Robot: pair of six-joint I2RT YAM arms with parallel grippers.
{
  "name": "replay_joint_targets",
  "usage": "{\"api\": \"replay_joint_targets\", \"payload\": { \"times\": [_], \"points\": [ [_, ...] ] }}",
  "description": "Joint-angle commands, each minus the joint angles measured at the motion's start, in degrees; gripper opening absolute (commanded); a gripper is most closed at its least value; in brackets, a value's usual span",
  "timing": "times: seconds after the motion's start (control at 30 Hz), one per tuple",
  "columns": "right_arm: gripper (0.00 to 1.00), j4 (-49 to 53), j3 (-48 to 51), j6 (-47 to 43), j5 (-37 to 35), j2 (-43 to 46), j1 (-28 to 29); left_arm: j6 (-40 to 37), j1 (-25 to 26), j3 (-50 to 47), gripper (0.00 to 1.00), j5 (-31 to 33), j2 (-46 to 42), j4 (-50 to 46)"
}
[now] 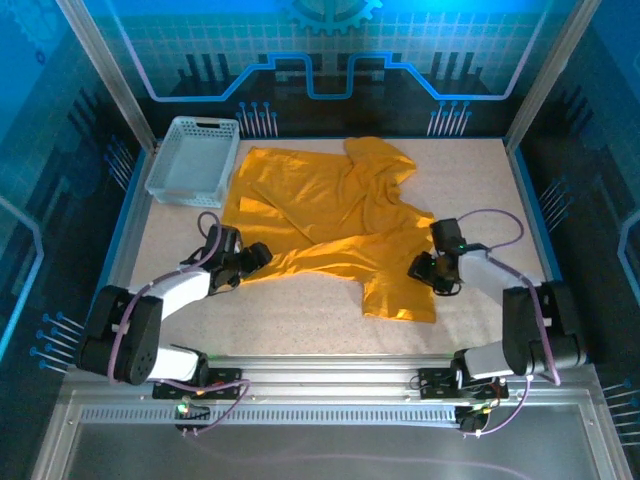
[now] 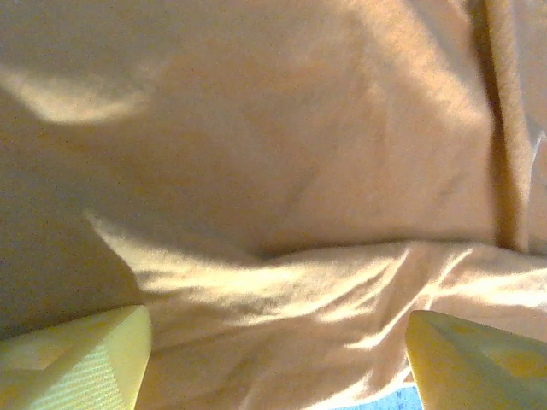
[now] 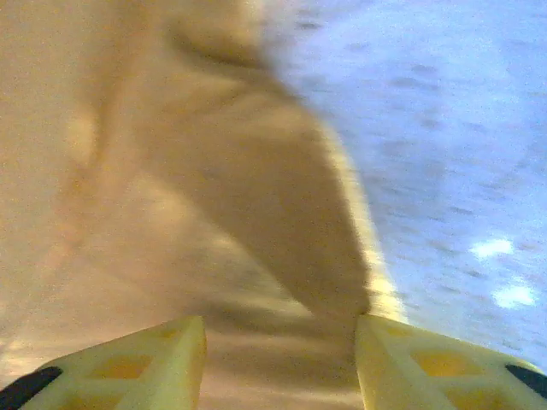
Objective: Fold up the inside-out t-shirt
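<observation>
The inside-out t-shirt (image 1: pixel 320 215) lies rumpled on the worktop (image 1: pixel 480 180), spread between the two end effectors. The left end effector (image 1: pixel 262 254) stands wide open at its near-left edge. The right end effector (image 1: pixel 415 270), jaws narrower but apart, sits at its right edge.

Blue-lit wall panels (image 1: pixel 450 45) printed with circuit lines and a gear enclose a speckled beige table (image 1: pixel 300 330). Aluminium posts (image 1: pixel 100 60) frame the corners.
</observation>
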State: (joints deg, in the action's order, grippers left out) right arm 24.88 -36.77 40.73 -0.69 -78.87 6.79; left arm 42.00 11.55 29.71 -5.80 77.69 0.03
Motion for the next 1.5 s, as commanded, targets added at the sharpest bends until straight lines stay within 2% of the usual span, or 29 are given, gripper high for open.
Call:
{"api": "replay_joint_targets", "payload": {
  "times": [0.0, 0.17, 0.27, 0.33, 0.43, 0.6, 0.73, 0.93, 0.97, 1.03, 1.17, 1.33, 1.4, 1.47],
  "points": [
    [0.51, 5.0, 3.8, 1.7, -1.9, 6.2, -3.7, 2.7, 3.6, -2.1, 0.79, 1.2, -4.0, -3.6],
    [0.51, 10.2, 4.5, 0.9, -2.9, 19.3, -8.4, 6.2, 6.8, -6.3, 0.79, 3.1, -11.1, -5.9],
    [0.51, 8.9, 0.5, -2.8, -1.3, 22.1, -5.3, 2.4, 7.1, -2.3, 0.81, 5.2, -14.1, -11.0],
    [0.52, 7.4, -4.1, -6.0, -1.1, 18.4, 0.2, -1.4, 6.4, 2.4, 0.81, 7.4, -12.8, -13.4],
    [0.53, 3.6, -9.1, -8.0, 3.2, 9.5, 4.8, -3.6, 3.6, 7.4, 0.81, 3.7, -6.7, -11.9],
    [0.53, -2.6, -14.5, -8.1, 5.5, -4.7, 9.0, -3.1, 0.0, 11.9, 0.80, -2.8, 4.7, -6.4],
    [0.54, -5.1, -17.3, -9.5, 8.9, -12.7, 9.8, -3.8, -1.3, 13.0, 0.81, -3.3, 9.8, -4.5],
    [0.54, 0.5, -15.6, -6.5, 2.3, -17.0, 6.8, -3.6, -1.2, 10.1, 0.81, -2.2, 11.8, -5.9],
    [0.54, 0.0, -14.5, -6.7, 3.3, -16.4, 5.8, -3.1, -1.0, 9.1, 0.81, -2.2, 11.5, -5.7],
    [0.56, 0.1, -11.9, -4.6, 3.2, -13.9, 4.8, -1.9, 0.1, 6.6, 0.81, -2.6, 10.3, -5.1],
    [0.56, 5.5, -10.1, -3.4, -3.9, -8.9, 2.9, 0.5, 3.7, 1.6, 0.81, -0.7, 5.0, -4.5],
    [0.56, 5.8, -2.2, -3.5, 1.7, -0.3, -6.5, 5.1, 9.9, -4.1, 0.81, 3.5, -3.6, -7.3],
    [0.56, 6.4, -0.1, -4.0, 1.6, 4.0, -8.2, 6.8, 13.6, -5.6, 0.82, 5.6, -6.7, -9.0],
    [0.56, 8.3, 0.0, -4.4, 0.9, 7.8, -8.3, 8.2, 15.1, -6.5, 0.83, 5.6, -9.4, -10.6]
  ]
}}
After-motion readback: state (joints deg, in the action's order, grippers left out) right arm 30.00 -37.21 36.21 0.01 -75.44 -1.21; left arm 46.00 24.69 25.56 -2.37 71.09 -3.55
